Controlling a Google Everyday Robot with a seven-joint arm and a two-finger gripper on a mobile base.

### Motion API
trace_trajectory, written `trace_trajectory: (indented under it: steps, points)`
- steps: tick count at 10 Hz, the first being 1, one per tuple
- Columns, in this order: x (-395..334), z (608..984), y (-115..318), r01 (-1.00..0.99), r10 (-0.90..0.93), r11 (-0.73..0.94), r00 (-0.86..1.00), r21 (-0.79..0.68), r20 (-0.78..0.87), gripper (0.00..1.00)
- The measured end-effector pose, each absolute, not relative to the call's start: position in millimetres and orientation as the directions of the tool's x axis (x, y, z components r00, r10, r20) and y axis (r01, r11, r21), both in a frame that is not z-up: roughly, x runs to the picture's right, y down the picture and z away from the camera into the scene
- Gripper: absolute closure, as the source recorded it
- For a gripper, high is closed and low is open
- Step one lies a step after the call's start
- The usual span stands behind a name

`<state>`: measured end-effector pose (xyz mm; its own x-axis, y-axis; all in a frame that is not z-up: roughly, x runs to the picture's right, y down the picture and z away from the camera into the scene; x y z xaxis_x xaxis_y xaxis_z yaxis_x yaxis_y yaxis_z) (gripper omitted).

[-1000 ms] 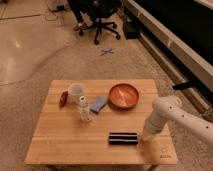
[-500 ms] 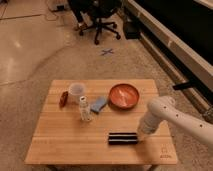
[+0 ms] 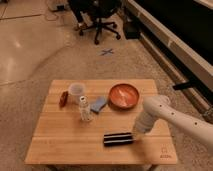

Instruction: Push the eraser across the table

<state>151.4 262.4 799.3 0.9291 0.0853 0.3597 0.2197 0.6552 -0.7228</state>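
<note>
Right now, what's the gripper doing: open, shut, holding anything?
Gripper: shut, holding nothing. It is low over the table, at the end of the eraser nearest the arm.

Black eraser (image 3: 118, 138) with white lengthwise stripes, pale wooden plank worktop (image 3: 65, 142) with dark corner logo (image 3: 164, 155), orange bowl (image 3: 124, 95), light-blue block (image 3: 98, 104), white gripper (image 3: 137, 131) at the eraser's right end.

1. One table (image 3: 60, 142).
2. One eraser (image 3: 118, 138).
3. One orange bowl (image 3: 124, 95).
4. One light-blue block (image 3: 98, 104).
5. One white cup (image 3: 75, 90).
6. One clear bottle (image 3: 84, 109).
7. One reddish object (image 3: 63, 98).
8. One hand (image 3: 136, 132), at the eraser's right end.
</note>
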Motion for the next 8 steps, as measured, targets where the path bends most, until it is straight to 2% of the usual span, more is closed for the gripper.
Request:
trace_trajectory:
  steps: [8]
  points:
    - [97, 779, 278, 0.331, 0.077, 0.603, 0.882, -0.726, 0.466, 1.0]
